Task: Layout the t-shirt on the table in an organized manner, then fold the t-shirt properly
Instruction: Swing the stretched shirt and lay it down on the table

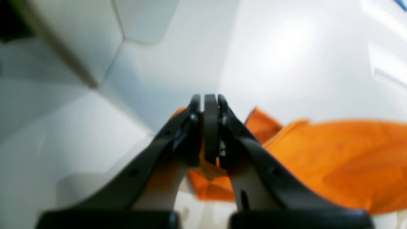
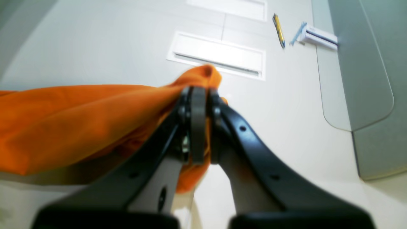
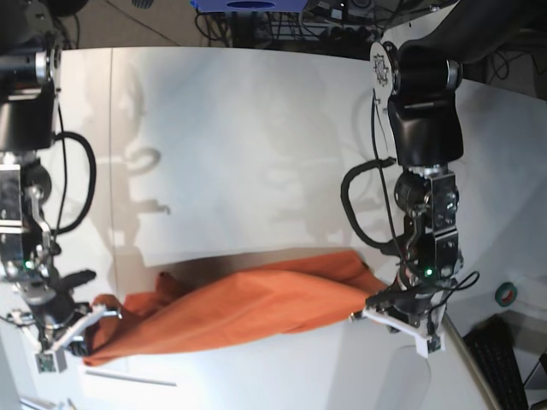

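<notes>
The orange t-shirt (image 3: pixel 248 307) is stretched as a bunched, creased band across the near part of the white table (image 3: pixel 256 145). My left gripper (image 3: pixel 376 303), at the right of the base view, is shut on one end of it. In the left wrist view, orange cloth (image 1: pixel 334 159) is pinched between the closed fingers of that gripper (image 1: pixel 208 101). My right gripper (image 3: pixel 98 320), at the left of the base view, is shut on the other end. The right wrist view has fabric (image 2: pixel 79 121) bulging out past the closed tips of this gripper (image 2: pixel 198 92).
A white flap with a thin slot is set into the table near the front left. A tape roll (image 3: pixel 506 293) and a dark keyboard (image 3: pixel 494 359) sit beyond the table's curved right edge. Cables and a blue object (image 3: pixel 248 5) line the far edge.
</notes>
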Motion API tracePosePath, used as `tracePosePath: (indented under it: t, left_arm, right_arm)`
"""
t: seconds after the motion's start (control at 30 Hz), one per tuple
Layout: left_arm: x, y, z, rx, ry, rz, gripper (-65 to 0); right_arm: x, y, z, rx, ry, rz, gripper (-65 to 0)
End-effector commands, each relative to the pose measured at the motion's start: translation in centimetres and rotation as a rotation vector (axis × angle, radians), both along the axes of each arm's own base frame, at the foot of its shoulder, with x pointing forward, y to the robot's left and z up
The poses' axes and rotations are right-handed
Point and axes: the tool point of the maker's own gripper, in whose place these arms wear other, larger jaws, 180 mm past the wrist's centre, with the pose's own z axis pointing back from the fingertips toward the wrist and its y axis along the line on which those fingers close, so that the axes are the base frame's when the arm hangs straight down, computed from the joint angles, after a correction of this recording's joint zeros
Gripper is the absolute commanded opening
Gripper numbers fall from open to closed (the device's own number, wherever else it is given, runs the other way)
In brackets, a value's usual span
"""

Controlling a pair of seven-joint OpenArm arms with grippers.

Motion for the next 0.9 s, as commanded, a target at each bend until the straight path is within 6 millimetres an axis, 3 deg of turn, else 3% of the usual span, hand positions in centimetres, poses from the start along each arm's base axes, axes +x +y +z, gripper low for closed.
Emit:
tracePosePath:
  t: [0.0,0.13,0.27,0.33,0.4,0.5,0.7,0.8,0.87]
  left_arm:
    - [0.5,0.6,2.9,0.024,-0.094,0.007,-65.0]
    - [-5.2,0.9,3.0,0.076,-0.127,0.005,-65.0]
    - [-11.5,1.9,2.9,0.064,-0.132,0.048,-65.0]
    - [-13.9,2.6,3.0,-0.009,-0.141,0.086,-65.0]
    - [-15.5,3.6,3.3,-0.083,-0.155,0.122,-65.0]
    - [-15.6,4.1,4.4,-0.13,-0.188,0.119,-65.0]
    - [-12.0,3.0,7.6,-0.146,-0.286,0.074,-65.0]
    - [-9.4,3.4,7.9,-0.171,-0.304,0.087,-65.0]
    - [-7.5,3.7,7.0,-0.199,-0.285,0.103,-65.0]
  right_arm:
    - [-0.2,-1.8,2.8,-0.015,-0.089,-0.034,-65.0]
    - [-6.9,-3.9,1.9,-0.033,-0.091,-0.089,-65.0]
    - [-14.1,-3.2,-1.0,-0.005,-0.018,-0.121,-65.0]
    - [-16.9,-2.9,-1.4,0.028,-0.033,-0.157,-65.0]
    - [-18.3,-2.7,-1.3,0.046,-0.062,-0.175,-65.0]
    - [-17.3,-2.5,0.7,0.045,-0.136,-0.17,-65.0]
    - [-13.7,-1.9,7.0,0.031,-0.317,-0.137,-65.0]
    - [-10.1,-0.8,7.1,0.054,-0.274,-0.107,-65.0]
    - [-7.1,-0.8,5.7,0.063,-0.197,-0.097,-65.0]
